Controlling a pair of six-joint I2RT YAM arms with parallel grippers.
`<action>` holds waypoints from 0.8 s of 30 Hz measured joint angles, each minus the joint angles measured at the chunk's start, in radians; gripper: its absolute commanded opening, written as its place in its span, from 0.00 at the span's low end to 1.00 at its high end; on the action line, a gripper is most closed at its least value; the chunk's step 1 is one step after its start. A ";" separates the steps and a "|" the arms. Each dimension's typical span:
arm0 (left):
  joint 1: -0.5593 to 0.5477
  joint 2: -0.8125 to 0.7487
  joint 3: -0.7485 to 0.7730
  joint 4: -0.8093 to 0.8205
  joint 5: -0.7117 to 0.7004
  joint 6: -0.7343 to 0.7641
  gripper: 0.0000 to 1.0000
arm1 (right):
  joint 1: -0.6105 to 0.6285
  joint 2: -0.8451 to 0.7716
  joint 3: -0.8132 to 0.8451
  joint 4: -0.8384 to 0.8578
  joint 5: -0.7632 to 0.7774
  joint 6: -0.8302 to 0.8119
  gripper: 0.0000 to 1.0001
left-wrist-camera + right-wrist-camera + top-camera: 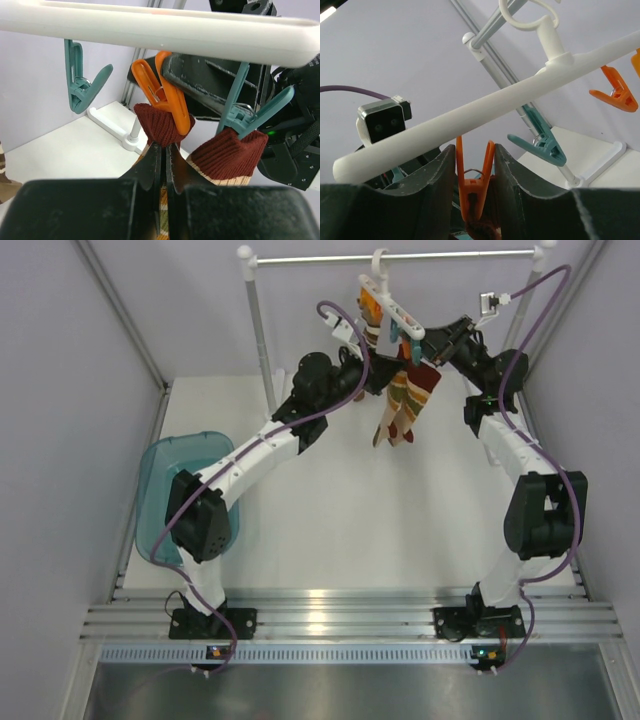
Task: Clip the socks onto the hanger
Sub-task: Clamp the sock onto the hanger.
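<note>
The white hanger (392, 308) hangs by its hook from the rail. In the left wrist view its bar (150, 24) runs across the top. An orange clip (169, 100) bites the maroon cuff of a tan sock (159, 127). My left gripper (164, 146) is shut on that sock just below the cuff. A second tan sock (227, 155) hangs from a teal clip (250, 114). Both socks dangle in the top view (405, 405). My right gripper (474, 150) straddles the orange clip (472, 187), with its fingers against both handles. A brown and white striped piece (3, 170) shows at the left edge.
The metal rail (400, 257) stands on white posts (258, 330) at the back. A free teal clip (82, 82) and a free orange clip (617, 95) hang from the bar. A teal basin (185, 490) sits at the table's left. Walls close in on both sides.
</note>
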 measured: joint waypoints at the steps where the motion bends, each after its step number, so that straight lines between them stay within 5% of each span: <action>1: -0.001 0.004 0.005 0.000 0.000 0.000 0.00 | 0.000 0.000 0.000 0.000 -0.002 0.000 0.36; 11: -0.002 0.031 0.027 0.019 -0.001 0.000 0.02 | -0.009 0.015 0.000 -0.006 -0.037 0.001 0.52; 16: -0.002 0.038 0.027 0.019 -0.007 0.002 0.38 | -0.023 0.016 0.000 -0.013 -0.043 0.001 0.59; 24: 0.007 0.035 0.008 0.029 -0.027 0.010 0.59 | -0.088 0.016 -0.002 -0.048 -0.053 -0.018 0.71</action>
